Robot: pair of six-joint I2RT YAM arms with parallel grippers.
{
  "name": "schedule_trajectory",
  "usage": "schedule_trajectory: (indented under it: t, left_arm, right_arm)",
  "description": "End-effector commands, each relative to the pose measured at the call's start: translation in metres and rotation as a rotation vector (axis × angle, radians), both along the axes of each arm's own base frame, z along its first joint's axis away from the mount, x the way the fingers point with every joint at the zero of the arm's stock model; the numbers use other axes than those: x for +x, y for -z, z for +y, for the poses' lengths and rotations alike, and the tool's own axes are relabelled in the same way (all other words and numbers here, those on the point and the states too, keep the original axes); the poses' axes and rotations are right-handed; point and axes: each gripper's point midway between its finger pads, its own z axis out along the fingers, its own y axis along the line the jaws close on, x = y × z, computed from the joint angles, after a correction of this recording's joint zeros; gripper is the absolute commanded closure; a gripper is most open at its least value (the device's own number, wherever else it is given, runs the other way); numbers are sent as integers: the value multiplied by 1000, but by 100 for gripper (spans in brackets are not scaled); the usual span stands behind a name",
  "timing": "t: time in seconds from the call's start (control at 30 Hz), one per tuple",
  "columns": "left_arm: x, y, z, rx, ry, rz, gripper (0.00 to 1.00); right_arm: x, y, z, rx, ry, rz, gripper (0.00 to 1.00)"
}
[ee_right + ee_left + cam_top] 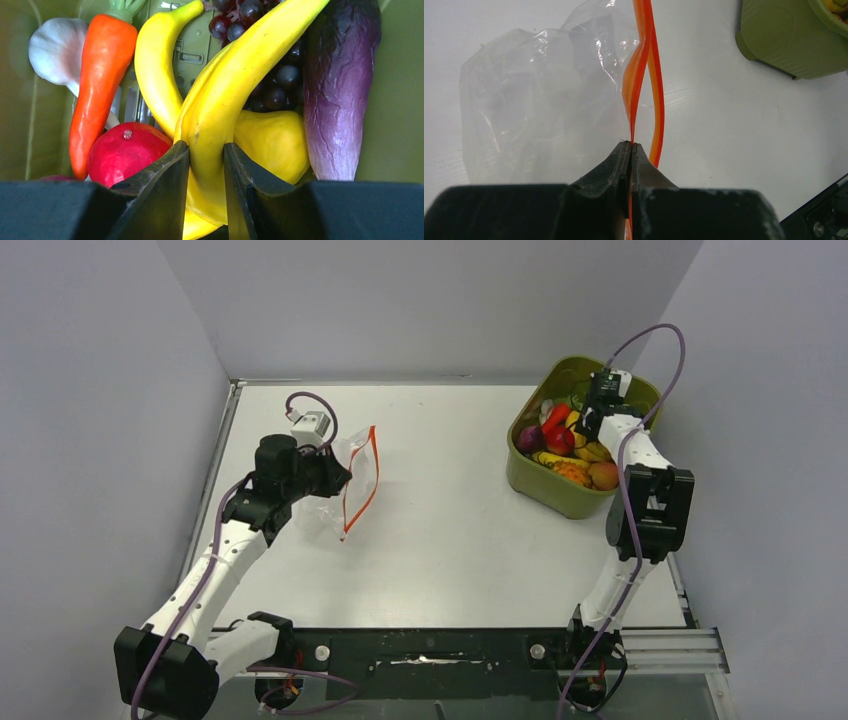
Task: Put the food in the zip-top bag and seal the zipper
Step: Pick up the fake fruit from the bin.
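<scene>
The clear zip-top bag [335, 495] lies at the table's left; its orange-red zipper [362, 480] runs along the mouth. My left gripper [335, 472] is shut on one zipper strip [636, 75]; the crinkly bag [529, 105] spreads to its left, the other strip bows apart to the right. My right gripper [590, 420] is down in the olive-green bin [545, 480], its jaws shut on a yellow banana [235, 85]. Around it lie a second banana [155, 65], a red round fruit [125, 152], an orange carrot [97, 80], a purple eggplant [337, 90], dark grapes [280, 85] and a yellow fruit [275, 142].
The bin's corner also shows in the left wrist view [789, 35]. White table [450, 530] lies between bag and bin. Grey walls enclose the table on three sides. A black rail [430, 655] runs along the near edge between the arm bases.
</scene>
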Motion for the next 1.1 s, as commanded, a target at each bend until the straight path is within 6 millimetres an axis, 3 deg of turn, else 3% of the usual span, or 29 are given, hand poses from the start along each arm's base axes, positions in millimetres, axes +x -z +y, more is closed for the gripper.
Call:
schedule_trajectory:
  t: [0.0, 0.3, 0.6, 0.77, 1.07]
  left_arm:
    - [6, -23, 1, -18, -4, -94, 100]
    - [6, -23, 1, -17, -3, -94, 100]
    - [5, -27, 2, -22, -9, -111, 100]
    - [4, -27, 1, -33, -5, -108, 100]
    - [0, -30, -8, -94, 19, -94, 100]
  right_arm:
    - [-4, -34, -9, -31, 23, -78, 80]
    - [-11, -62, 2, -56, 7, -128, 88]
    - [-24, -115, 20, -84, -12, -252, 92]
    - [-33, -144, 51, -72, -79, -341, 92]
    - [-57, -194, 123, 24, -295, -519, 92]
